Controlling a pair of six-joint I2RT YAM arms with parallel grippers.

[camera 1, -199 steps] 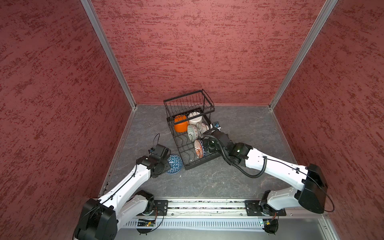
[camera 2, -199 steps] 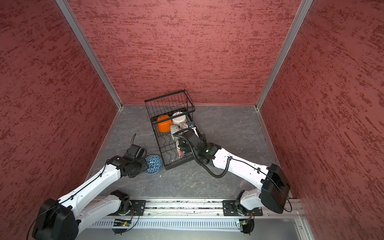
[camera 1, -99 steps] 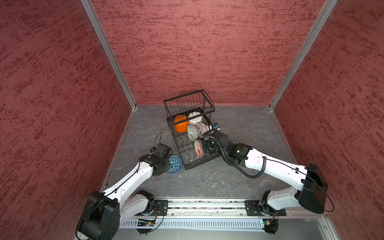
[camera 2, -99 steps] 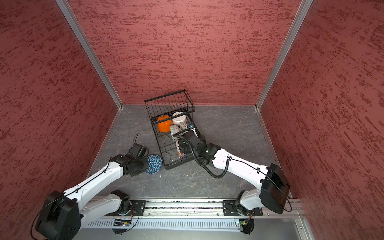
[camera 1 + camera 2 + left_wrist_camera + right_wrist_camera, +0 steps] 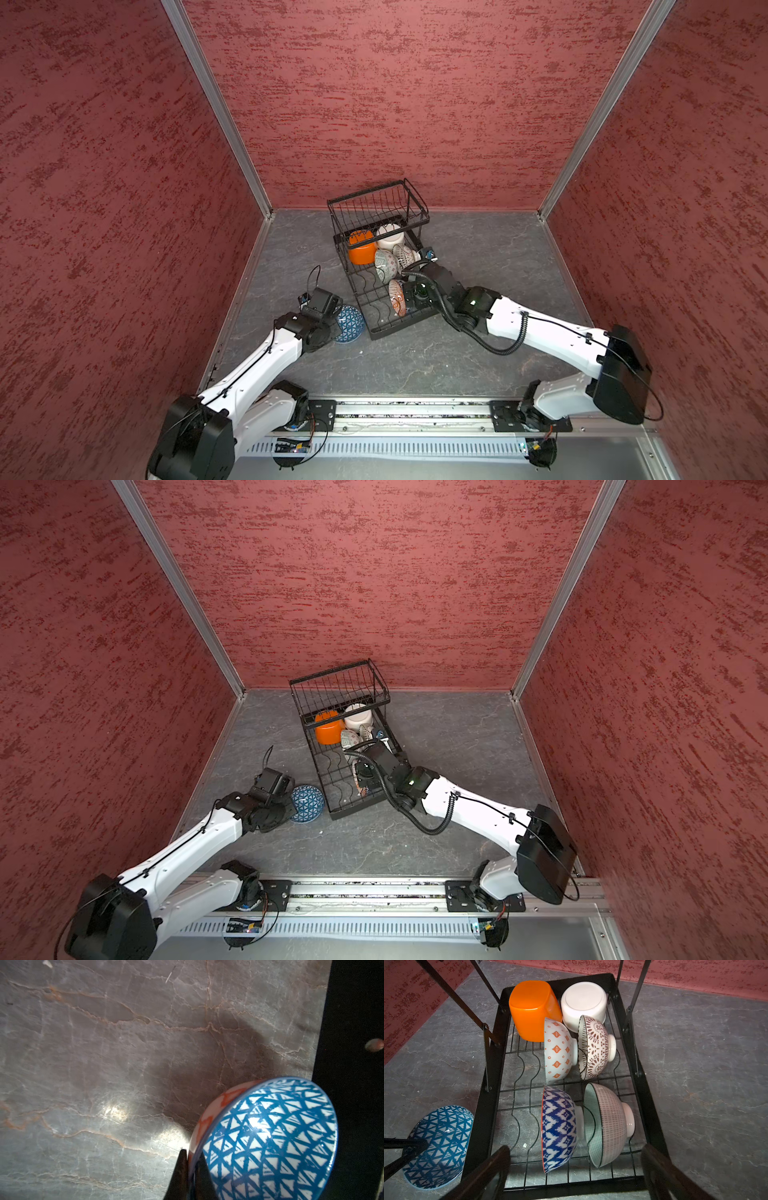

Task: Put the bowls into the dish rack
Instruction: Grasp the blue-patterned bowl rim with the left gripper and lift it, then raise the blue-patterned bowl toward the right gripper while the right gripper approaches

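A blue triangle-patterned bowl [image 5: 270, 1138] stands tilted on the grey floor, just left of the dish rack [image 5: 399, 327] in both top views. My left gripper [image 5: 192, 1167] is shut on its rim, one finger inside and one outside. The same bowl [image 5: 438, 1147] shows beside the rack's black frame [image 5: 492, 1076] in the right wrist view. Several bowls stand on edge or upside down in the rack: orange [image 5: 531, 1009], white [image 5: 583, 1003], blue zigzag [image 5: 558, 1128], pink grid [image 5: 610, 1122]. My right gripper [image 5: 575, 1167] hangs open over the rack's near end, holding nothing.
The rack's raised basket [image 5: 378, 203] stands over its far end, near the back wall. Red walls close in the floor on three sides. The left lane of wavy dividers [image 5: 527, 1105] holds no bowl. The arms' rail [image 5: 415, 411] runs along the front.
My left gripper's jaws have closed on the blue bowl's rim and the arm has edged toward it. The right arm has hardly moved.
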